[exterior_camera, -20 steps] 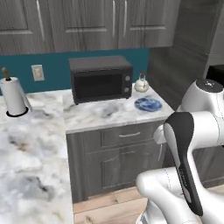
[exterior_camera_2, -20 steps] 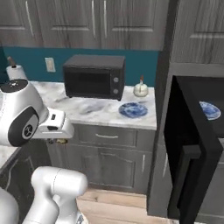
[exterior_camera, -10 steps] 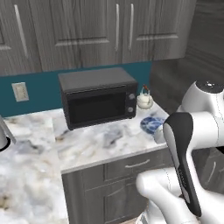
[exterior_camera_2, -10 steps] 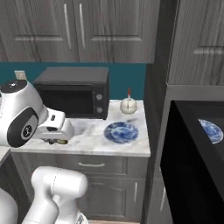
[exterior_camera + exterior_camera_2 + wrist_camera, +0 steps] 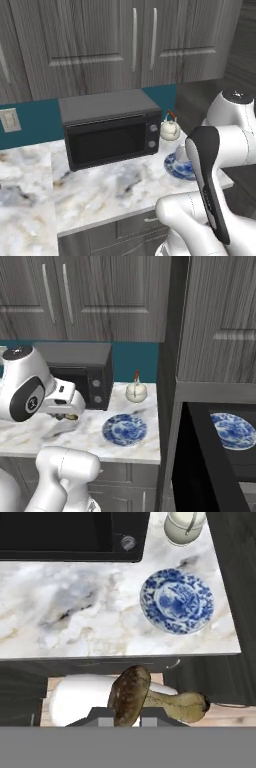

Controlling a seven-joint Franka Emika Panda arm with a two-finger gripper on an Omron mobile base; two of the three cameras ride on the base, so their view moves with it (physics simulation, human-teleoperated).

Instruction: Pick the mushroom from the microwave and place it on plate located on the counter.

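Hand view: my hand (image 5: pixel 125 719) is closed on the mushroom (image 5: pixel 150 699), which lies sideways between the finger tips at the bottom of the picture, brown cap to the left and pale stem pointing right.
Mushroom position: it hangs in front of the worktop edge, above the floor and the grey cabinet fronts, not yet over the stone.
Plate: the blue plate (image 5: pixel 177 601) with white pattern lies flat on the worktop (image 5: pixel 75 627), near its right end, well apart from the mushroom.
Right base view, hand: my hand (image 5: pixel 67 416) is just under the white wrist, at the left of the plate (image 5: pixel 124 429), and a small brown piece shows in it.
Worktop: white-and-grey marbled stone (image 5: pixel 80 436); the plate is between the small black oven and the tall dark cabinet side.
Small oven: a black box oven (image 5: pixel 110 127) with two round knobs stands at the back of the worktop (image 5: pixel 100 192), against the teal wall.
Teapot: a small white pot (image 5: pixel 169 129) stands just right of the oven, behind the plate (image 5: pixel 177 167), which my arm partly hides.
Microwave: in the right base view the black door (image 5: pixel 210 466) stands open at the lower right, and a second blue plate (image 5: pixel 233 430) lies inside the cavity.
Cabinets: grey wood-grain doors (image 5: pixel 135 45) hang above the oven.
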